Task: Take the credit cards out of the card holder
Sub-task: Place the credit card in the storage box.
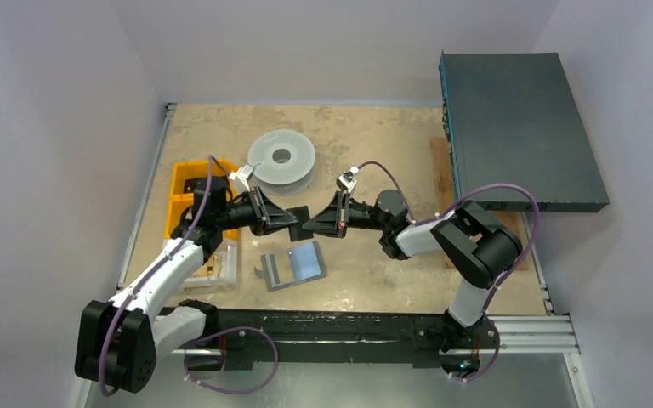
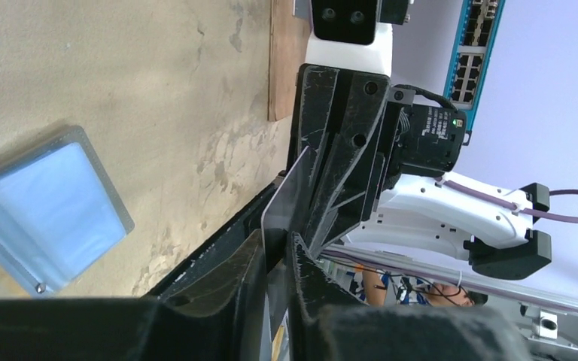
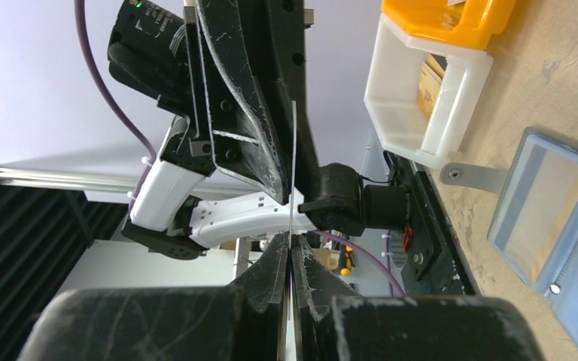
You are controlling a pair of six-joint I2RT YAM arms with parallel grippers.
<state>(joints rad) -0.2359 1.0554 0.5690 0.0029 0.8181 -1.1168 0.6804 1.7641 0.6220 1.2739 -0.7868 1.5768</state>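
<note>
The slate-grey card holder [image 1: 293, 265] lies open and flat on the table, a pale blue panel facing up; it also shows in the left wrist view [image 2: 45, 210] and the right wrist view [image 3: 549, 203]. Above the table, behind it, both grippers meet tip to tip around one dark credit card [image 1: 304, 223]. My right gripper [image 3: 289, 239] is shut on the card's thin edge [image 3: 292, 165]. My left gripper [image 2: 277, 241] stands slightly open, the card [image 2: 286, 203] between its fingers with a gap on one side.
A pale grey round spool [image 1: 281, 158] sits behind the grippers. Yellow bins [image 1: 189, 197] and a white bin [image 1: 221, 263] stand at the left. A dark network switch [image 1: 519, 127] and a wooden board [image 1: 440, 170] are at the right.
</note>
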